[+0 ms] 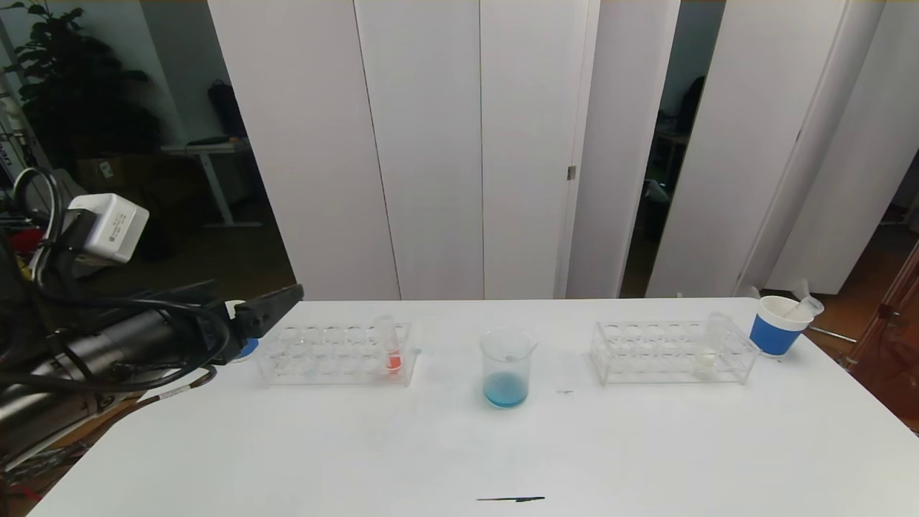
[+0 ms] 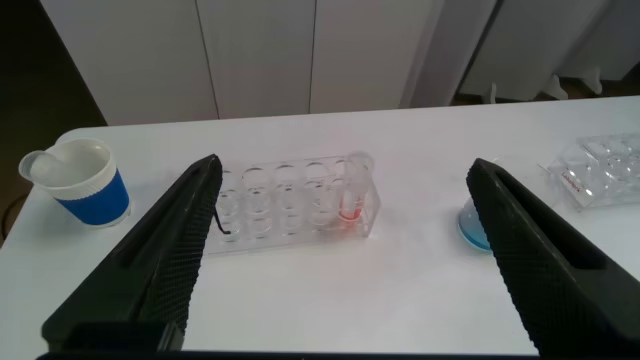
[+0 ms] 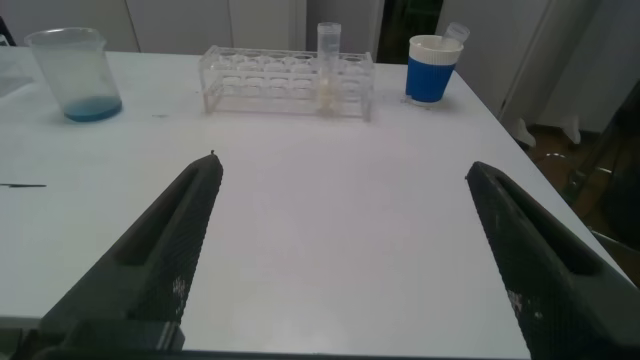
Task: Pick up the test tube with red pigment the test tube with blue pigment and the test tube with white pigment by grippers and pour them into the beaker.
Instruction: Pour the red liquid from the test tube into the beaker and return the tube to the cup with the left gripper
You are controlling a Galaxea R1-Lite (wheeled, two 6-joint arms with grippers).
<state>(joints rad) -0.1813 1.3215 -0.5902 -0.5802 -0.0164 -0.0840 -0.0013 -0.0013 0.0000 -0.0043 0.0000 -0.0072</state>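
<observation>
The test tube with red pigment (image 1: pixel 391 346) (image 2: pixel 351 190) stands upright at the right end of the left clear rack (image 1: pixel 323 357) (image 2: pixel 270 205). The test tube with white pigment (image 1: pixel 709 348) (image 3: pixel 328 65) stands in the right rack (image 1: pixel 646 353) (image 3: pixel 265 75). Between the racks is the beaker (image 1: pixel 507 368) (image 2: pixel 470 226) (image 3: pixel 75 72), with blue liquid at its bottom. The test tube with blue pigment is out of view. My left gripper (image 1: pixel 283 298) (image 2: pixel 345 165) hovers open, left of the left rack, empty. My right gripper (image 3: pixel 345 165) is open and empty over bare table, short of the right rack.
A blue-and-white paper cup (image 1: pixel 777 329) (image 3: pixel 432 68) with an empty tube leaning in it stands beyond the right rack. Another such cup (image 2: pixel 85 182) (image 1: pixel 248 350) sits left of the left rack, mostly behind my left gripper. A thin black mark (image 1: pixel 510 498) lies near the table's front edge.
</observation>
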